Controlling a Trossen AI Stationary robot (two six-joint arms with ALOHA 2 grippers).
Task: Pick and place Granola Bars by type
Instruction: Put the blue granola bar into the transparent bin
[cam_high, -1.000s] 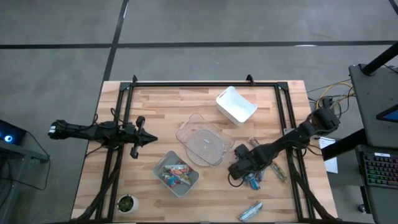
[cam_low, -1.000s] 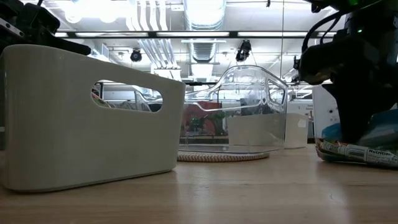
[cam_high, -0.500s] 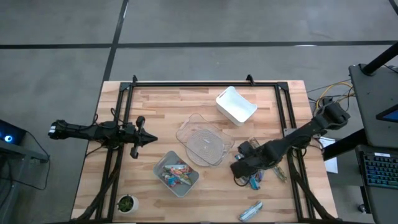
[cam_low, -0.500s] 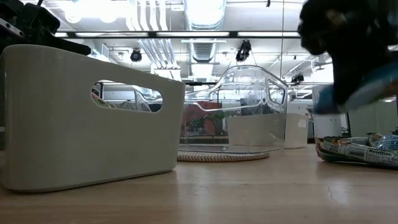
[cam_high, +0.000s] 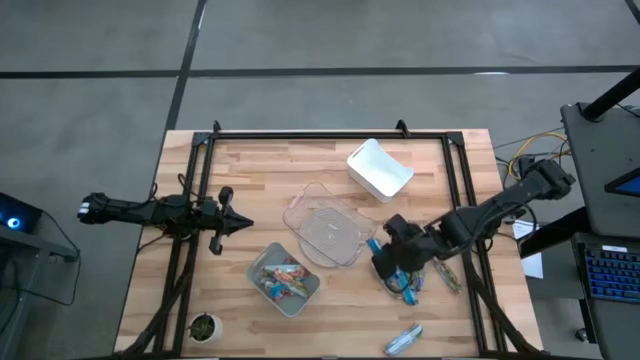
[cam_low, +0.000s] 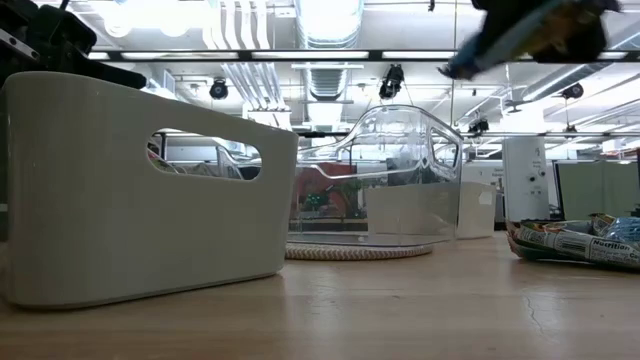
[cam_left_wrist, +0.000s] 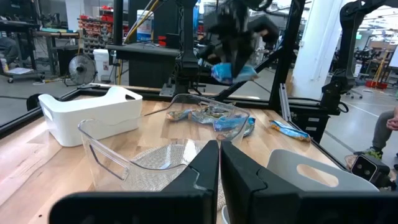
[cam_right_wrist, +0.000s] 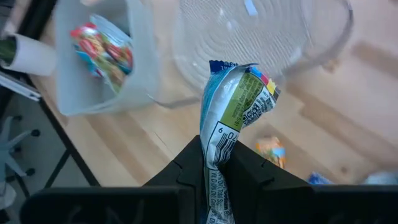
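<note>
Granola Bars, blue one (cam_right_wrist: 233, 106) pinched in right end effector (cam_right_wrist: 214, 163), lower half hidden between fingers, blurred aloft in low view, clear bin (cam_high: 325, 229) at nine o'clock.

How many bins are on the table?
3. A white bin sits at the far side, a clear bin in the middle, and a grey bin holding red-wrapped bars is nearest the front edge. None looks hidden.

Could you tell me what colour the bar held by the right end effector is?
Bright blue bar, clearest in the right wrist view.

One blue granola bar (cam_right_wrist: 233, 115) hangs lifted; some others (cam_high: 283, 280) lie in the grey bin.
</note>
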